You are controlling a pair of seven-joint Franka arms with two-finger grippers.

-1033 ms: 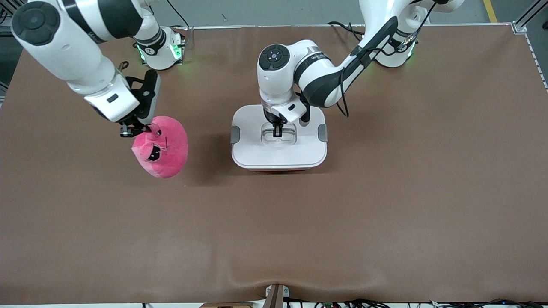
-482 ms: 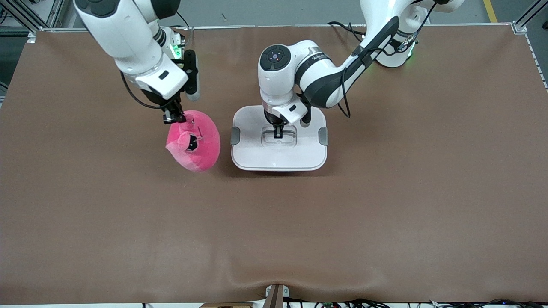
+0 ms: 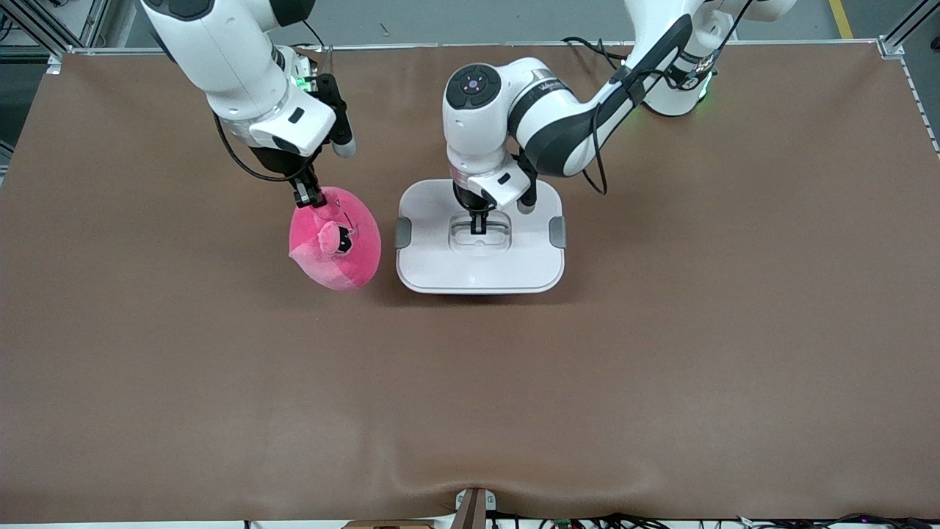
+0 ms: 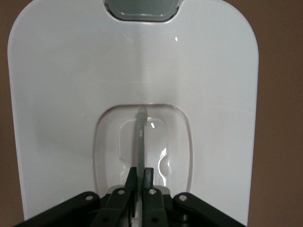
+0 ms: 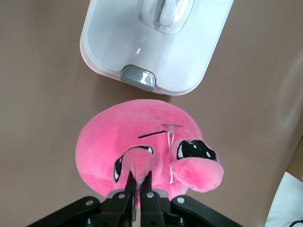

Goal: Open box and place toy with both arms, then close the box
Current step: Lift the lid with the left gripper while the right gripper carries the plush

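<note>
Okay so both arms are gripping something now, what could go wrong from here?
The right gripper pinches only a small nub of the toy, so the plush may slip free. The left gripper holds the thin handle of the lid; with both grey clips possibly latched, the whole box might lift.

The two arms [image 3: 529, 117] are white with black bands, black cables, green base lights and black grippers.

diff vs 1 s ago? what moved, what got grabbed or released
The right gripper, shut on the toy, carried it from the right arm's end of the table to right beside the box. Nothing was released. The left gripper stays shut on the lid handle; the lid now looks slightly raised. The box has not moved.
</note>
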